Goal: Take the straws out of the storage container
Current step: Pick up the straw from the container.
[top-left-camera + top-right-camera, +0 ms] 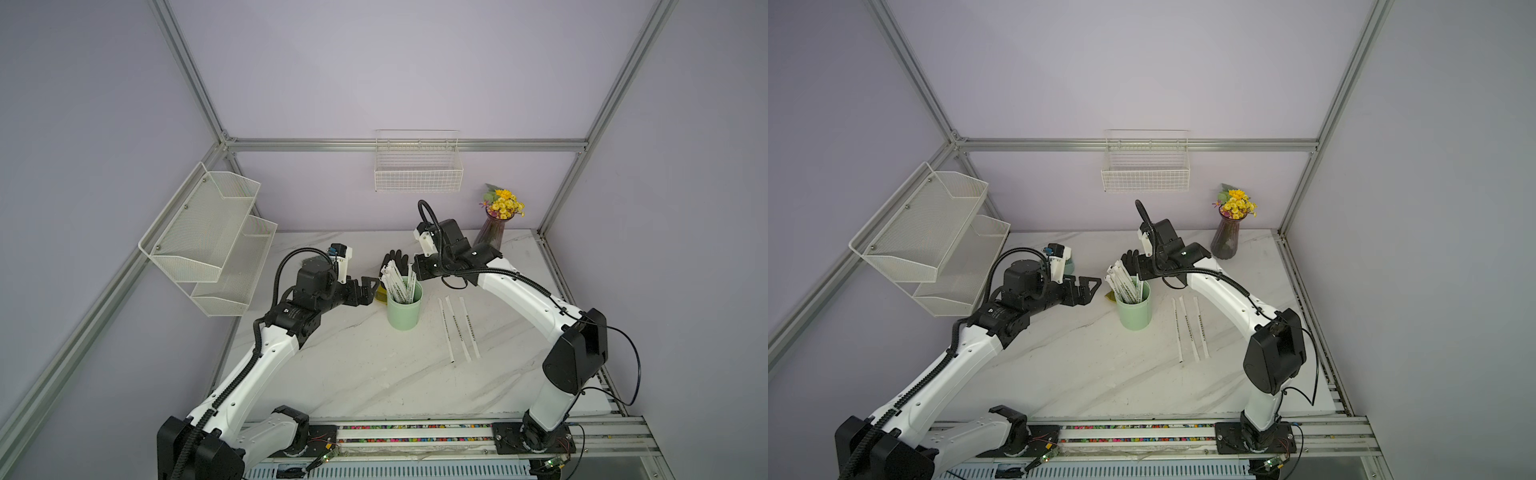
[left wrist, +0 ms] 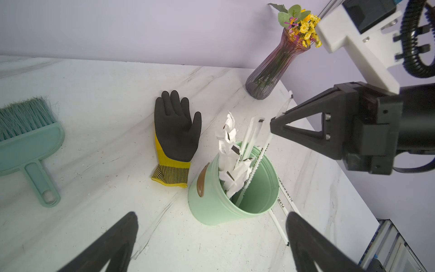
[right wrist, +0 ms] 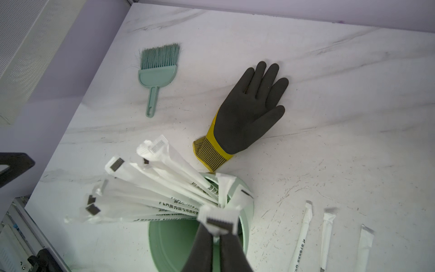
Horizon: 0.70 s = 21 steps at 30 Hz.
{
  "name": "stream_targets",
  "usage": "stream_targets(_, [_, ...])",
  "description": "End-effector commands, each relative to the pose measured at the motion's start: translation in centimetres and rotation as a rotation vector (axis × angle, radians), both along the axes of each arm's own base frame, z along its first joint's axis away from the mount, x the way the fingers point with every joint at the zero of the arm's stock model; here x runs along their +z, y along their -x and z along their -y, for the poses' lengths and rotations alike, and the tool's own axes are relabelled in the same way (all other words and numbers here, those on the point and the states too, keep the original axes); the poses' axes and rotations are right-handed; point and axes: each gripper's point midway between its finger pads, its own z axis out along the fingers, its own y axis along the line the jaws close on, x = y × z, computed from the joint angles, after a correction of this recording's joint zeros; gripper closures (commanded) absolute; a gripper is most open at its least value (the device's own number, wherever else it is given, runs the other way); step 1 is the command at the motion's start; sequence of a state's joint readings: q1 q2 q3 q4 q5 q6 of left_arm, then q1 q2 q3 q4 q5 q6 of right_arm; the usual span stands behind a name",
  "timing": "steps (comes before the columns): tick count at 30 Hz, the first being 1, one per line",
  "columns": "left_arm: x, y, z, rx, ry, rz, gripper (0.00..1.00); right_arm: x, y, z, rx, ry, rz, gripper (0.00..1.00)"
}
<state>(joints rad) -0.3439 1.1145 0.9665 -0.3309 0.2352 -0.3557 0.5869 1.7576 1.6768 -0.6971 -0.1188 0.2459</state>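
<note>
Right gripper [image 3: 217, 235] fingers pinched together on the crimped top of one white paper-wrapped straw [image 3: 221, 217].
Its lower end sits in the pale mint-green cylindrical cup [image 1: 404, 316], upright on the white marbled bench [image 1: 353, 374], where a fan of other white paper-wrapped straws [image 1: 395, 284] leans toward the robot's left. Three more wrapped straws [image 1: 457, 328] lie side by side on the bench just right of the cup. Left gripper [image 1: 1094, 291] hovers at the cup's other side, fingers wide apart, holding nothing. Behind the cup lies a black-and-yellow work glove [image 3: 249, 110]; farther left, a teal hand brush [image 3: 156, 70]; far right, a purple glass vase of yellow flowers [image 1: 492, 230].
</note>
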Motion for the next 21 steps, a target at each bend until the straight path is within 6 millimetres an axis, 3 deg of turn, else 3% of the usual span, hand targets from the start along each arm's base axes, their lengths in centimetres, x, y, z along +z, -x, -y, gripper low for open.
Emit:
stream_targets(1, [1.2, 0.0, 0.3, -0.015, 0.015, 0.042, 0.03, 2.4, 0.4, 0.4, -0.001, 0.000, 0.045, 0.91])
stream_targets(5, [1.3, 0.0, 0.3, -0.013, 0.015, 0.043, 0.03, 4.3, 0.4, 0.3, -0.003, -0.024, 0.076, 0.92])
stream_targets(11, [1.5, 0.0, 0.3, -0.012, 0.015, 0.048, 0.03, 9.1, 0.7, 0.8, -0.014, -0.062, 0.146, 0.94])
stream_targets(17, [1.6, 0.0, 0.2, -0.010, 0.017, 0.053, 0.03, 14.4, 2.1, 1.8, -0.014, -0.118, 0.225, 0.95])
stream_targets(21, [1.8, 0.0, 0.2, -0.010, 0.019, 0.059, 0.03, 16.4, 3.1, 3.2, -0.033, -0.095, 0.256, 0.95])
